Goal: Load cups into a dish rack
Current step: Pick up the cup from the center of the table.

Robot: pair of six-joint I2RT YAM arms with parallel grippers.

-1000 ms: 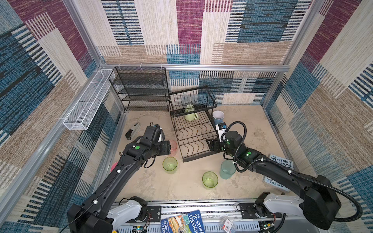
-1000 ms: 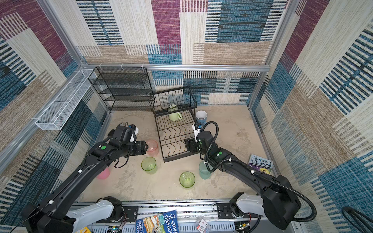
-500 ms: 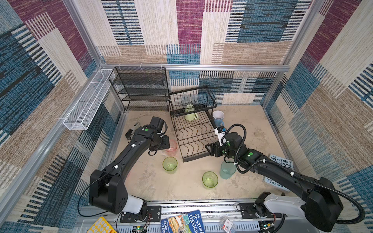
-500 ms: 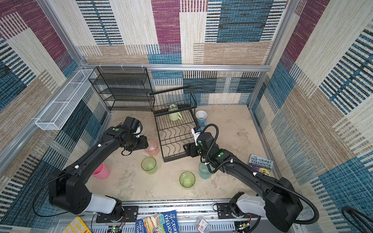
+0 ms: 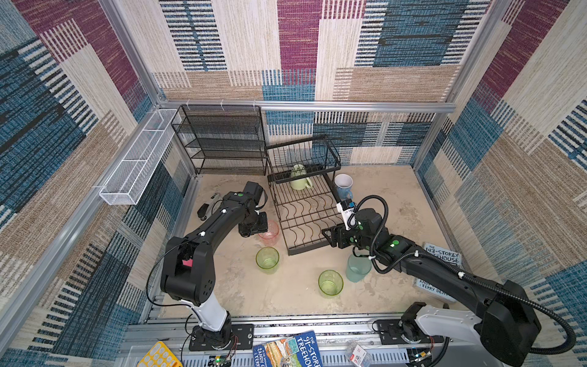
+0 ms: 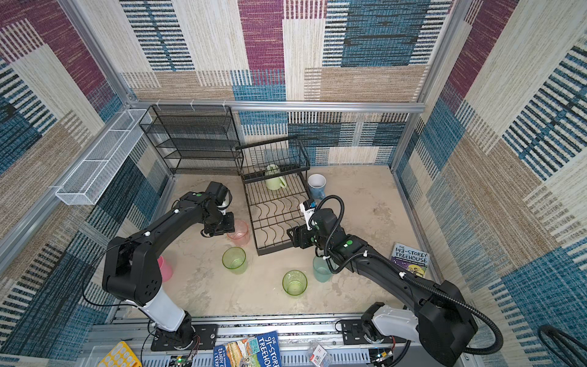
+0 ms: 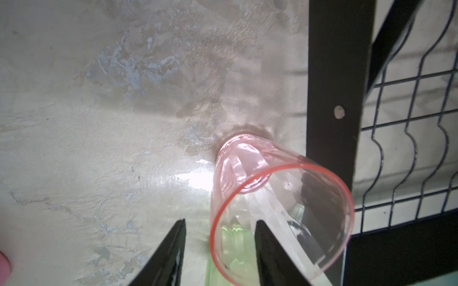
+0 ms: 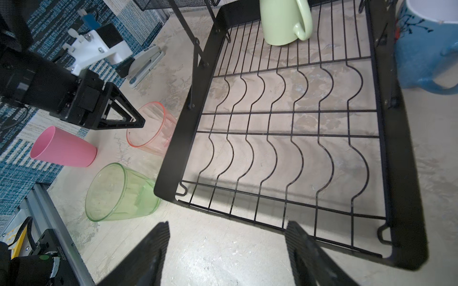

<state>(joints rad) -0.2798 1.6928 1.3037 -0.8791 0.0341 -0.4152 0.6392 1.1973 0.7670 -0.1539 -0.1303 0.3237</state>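
Left claw [image 7: 220,221] hangs over the translucent pink plastic tumbler [image 7: 280,203], half-spread, one finger dipped inside the mouth and its partner outside the wall. It is set for a rim pinch that has not yet closed, since a gap shows on each side of the red lip. That grip looks chosen because the body is likely too broad to span. The tumbler stands mouth-up on the mottled beige counter [image 5: 222,286], just beside the left frame bar of the black wire two-tier dish rack [image 5: 301,219], so the lift over the edge should be short. Right claw [image 8: 228,247] is spread wide and empty, hovering off the near edge of the lower tray, probably parked clear of the other arm. Only the pale green ceramic mug [image 5: 298,181] is loaded, at the back of the lower tray under the raised basket. The light blue flowered mug [image 5: 343,187] stands just beside the rack's right side. A translucent green tumbler [image 5: 267,260], a second green tumbler [image 5: 330,282] and the translucent teal tumbler [image 5: 358,268] wait on the counter in front. Both top views bury the left fingertips under the claw's body — only the left wrist view shows the straddle — while the right wrist view gives that claw side-on and shows the opaque pink cup [image 8: 63,147] plainly
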